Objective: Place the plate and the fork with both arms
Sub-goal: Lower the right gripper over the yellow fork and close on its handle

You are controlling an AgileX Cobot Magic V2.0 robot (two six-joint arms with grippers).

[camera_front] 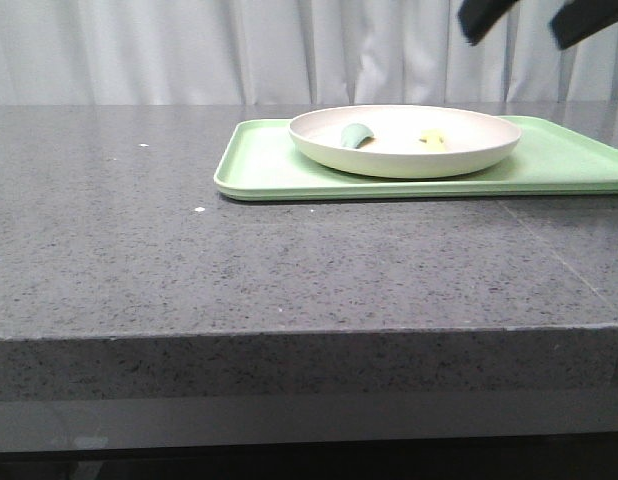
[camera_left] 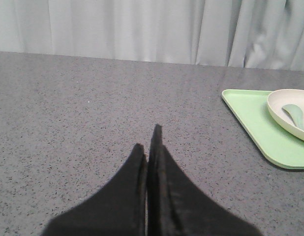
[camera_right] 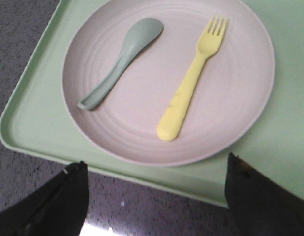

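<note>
The cream-white plate (camera_front: 405,140) rests on a light-green tray (camera_front: 259,165) at the back right of the table. In the plate lie the pale yellow fork (camera_front: 433,139) and a grey-green spoon (camera_front: 356,134). The right wrist view looks down on the plate (camera_right: 142,132), with the fork (camera_right: 189,96) beside the spoon (camera_right: 120,61). My right gripper (camera_front: 534,22) hangs open and empty high above the plate; in its own view the gripper (camera_right: 154,169) spans the tray's near edge. My left gripper (camera_left: 148,140) is shut and empty over bare table, left of the tray (camera_left: 255,135).
The grey speckled table (camera_front: 189,260) stretches left and forward of the tray to its front edge. A white curtain (camera_front: 189,50) hangs behind the table. Small white specks lie on the tabletop at the left.
</note>
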